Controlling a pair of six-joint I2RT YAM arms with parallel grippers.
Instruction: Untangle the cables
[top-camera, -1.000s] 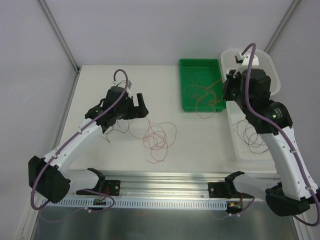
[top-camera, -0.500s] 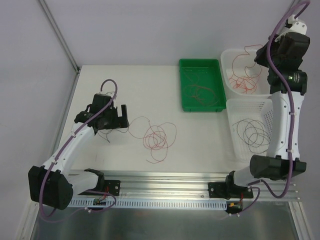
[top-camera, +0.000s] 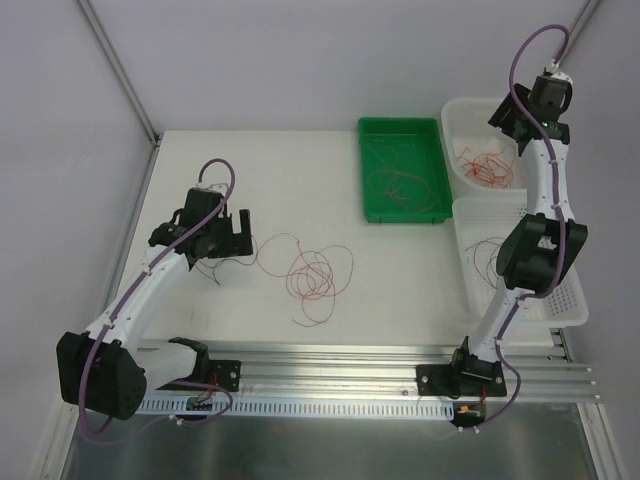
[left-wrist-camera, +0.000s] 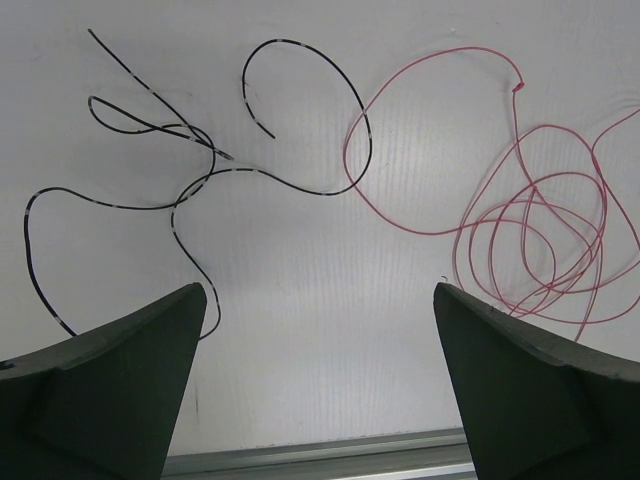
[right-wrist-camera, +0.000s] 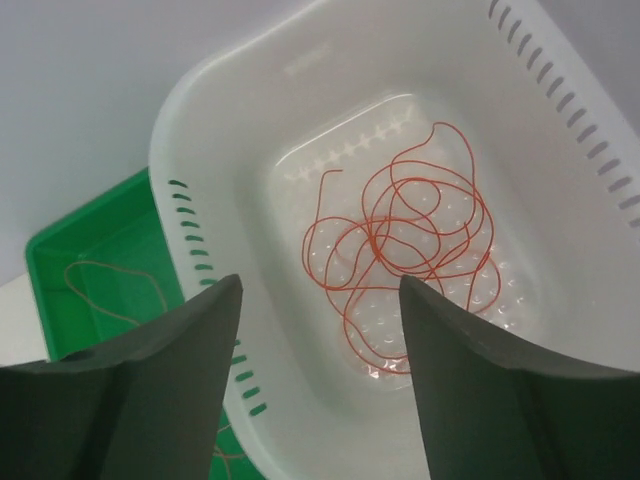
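We see L gripper (left-wrist-camera: 318, 300) wide apart, empty, low over bench (top-camera: 300, 180), above black cable (left-wrist-camera: 176, 207) crossing red cable (left-wrist-camera: 540, 250). R gripper (right-wrist-camera: 320, 285) apart, empty, over far basket (right-wrist-camera: 200, 120) w/ 1 orange cable (right-wrist-camera: 400, 240) coiled inside.

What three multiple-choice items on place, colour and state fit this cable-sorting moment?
1. Where does the red-orange cable lie? A. on the table B. in the green tray C. in the far white basket
2. What colour is the red cable's neighbour under the left claw? A. black B. blue C. yellow
3. How is the right claw? A. shut on a cable B. open, empty C. shut, empty
Answers: 1 C, it coils on the basket's floor. 2 A, the black cable runs left of the red loops. 3 B, its fingers stand apart, nothing between.
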